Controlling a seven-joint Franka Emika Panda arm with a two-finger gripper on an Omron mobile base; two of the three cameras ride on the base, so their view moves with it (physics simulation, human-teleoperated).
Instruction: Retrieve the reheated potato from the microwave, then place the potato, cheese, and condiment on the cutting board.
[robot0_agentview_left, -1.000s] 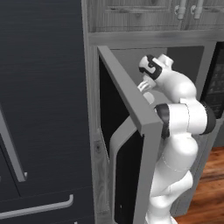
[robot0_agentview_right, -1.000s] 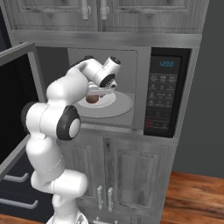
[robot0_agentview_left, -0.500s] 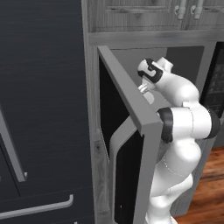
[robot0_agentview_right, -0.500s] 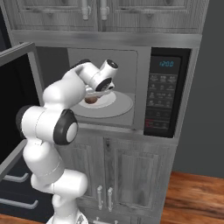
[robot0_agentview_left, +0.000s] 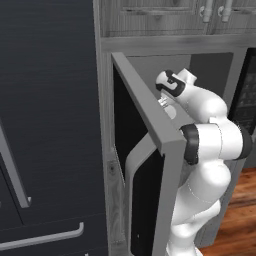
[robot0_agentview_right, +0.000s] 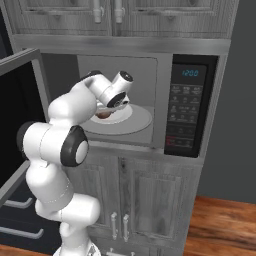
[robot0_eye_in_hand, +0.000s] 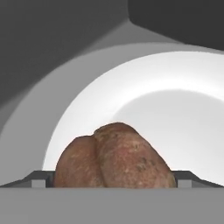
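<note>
Progress stands at the first step, as far as these views let me judge: the microwave (robot0_agentview_right: 150, 100) has its door (robot0_agentview_left: 150, 165) swung wide open to the robot's left, and the arm reaches into the cavity, but the potato (robot0_eye_in_hand: 116, 157) has not been lifted. It lies on a white plate (robot0_eye_in_hand: 175, 113), which in turn sits on the pale round turntable (robot0_agentview_right: 142, 122) on the oven floor. In the right base view the potato shows as a small reddish-brown lump (robot0_agentview_right: 103, 114) tucked under the wrist, on the near left part of the plate.

The gripper (robot0_eye_in_hand: 114, 181) is spread wide, with one finger tip (robot0_eye_in_hand: 39, 180) to either side of the potato in the hand view. The potato sits between the tips at the bottom of that view, very close to the camera. Whether the pads already touch its skin I cannot tell; nothing suggests a grip has closed.

What remains, by my reckoning, is nearly everything: closing on the potato, drawing it out past the open door, and carrying it to the cutting board, then doing the same for the cheese and the condiment.

As for containers, the microwave holds only the turntable, the plate and the potato. The wooden cabinet doors (robot0_agentview_right: 107, 12) above and the cabinet doors (robot0_agentview_right: 120, 200) below the oven are shut, so their contents are hidden
</note>
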